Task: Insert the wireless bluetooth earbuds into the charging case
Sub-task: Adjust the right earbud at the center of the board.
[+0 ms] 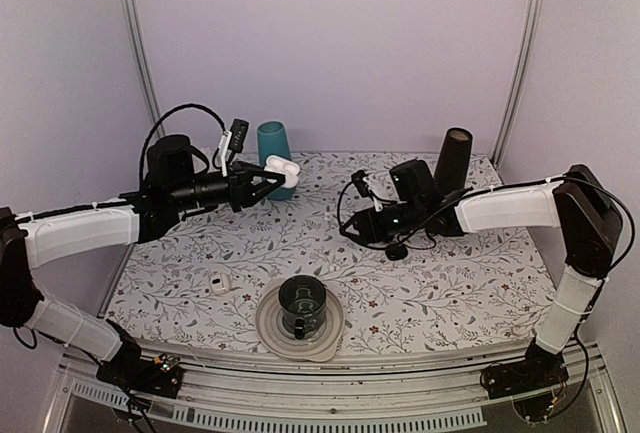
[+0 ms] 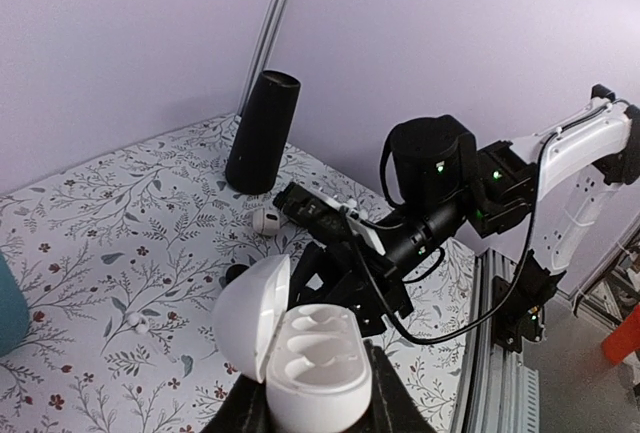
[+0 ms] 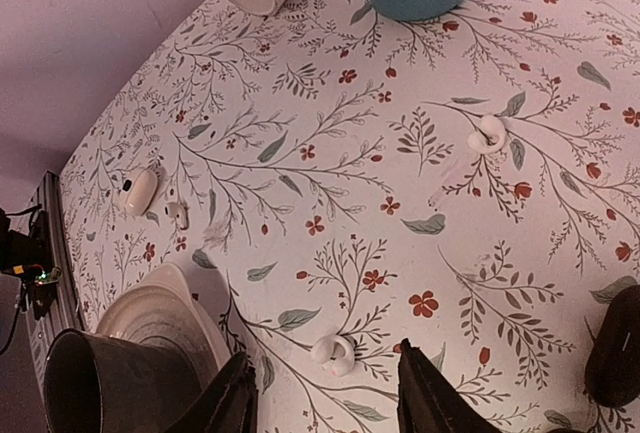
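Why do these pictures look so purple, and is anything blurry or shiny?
Top view: soft, even lilac-tinted light, only faint shadows on the table, all sharp. Left wrist view: the charging case sits so close it looks oversized, with a mild sheen. Right wrist view: tilted, floral pattern crisp, an earbud casting little shadow.

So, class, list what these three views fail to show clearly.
Case base: left wrist view, hidden by left gripper and bottom edge.
Earbuds: top view, too small to spot.
Black object: right wrist view, cut by right edge.
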Motion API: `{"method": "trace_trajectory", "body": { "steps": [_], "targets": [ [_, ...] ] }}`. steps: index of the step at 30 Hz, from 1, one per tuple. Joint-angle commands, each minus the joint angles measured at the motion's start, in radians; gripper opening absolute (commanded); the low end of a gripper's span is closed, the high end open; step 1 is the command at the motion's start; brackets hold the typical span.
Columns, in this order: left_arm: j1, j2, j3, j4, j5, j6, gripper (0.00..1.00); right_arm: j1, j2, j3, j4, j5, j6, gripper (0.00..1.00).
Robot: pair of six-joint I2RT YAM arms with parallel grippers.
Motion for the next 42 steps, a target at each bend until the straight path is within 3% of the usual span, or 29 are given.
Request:
{"method": "trace_trajectory", "body": {
  "steps": [1,9,24,42],
  "targets": [
    [0.012,-0.019,0.007,-0.013,-0.006,0.002,0.0,-0.005,0.052,0.05,-0.064,0.027,-0.032,0.46],
    [0.012,-0.015,0.012,-0.012,-0.012,-0.01,0.0,0.007,0.153,0.108,-0.121,0.032,-0.04,0.34],
    [0.012,-0.001,0.024,-0.018,-0.012,-0.016,0.0,0.048,0.274,0.193,-0.186,0.078,-0.158,0.33],
    [0.012,-0.011,0.015,-0.024,-0.016,-0.016,0.0,0.108,0.291,0.194,-0.237,0.167,-0.211,0.34]
  ]
}}
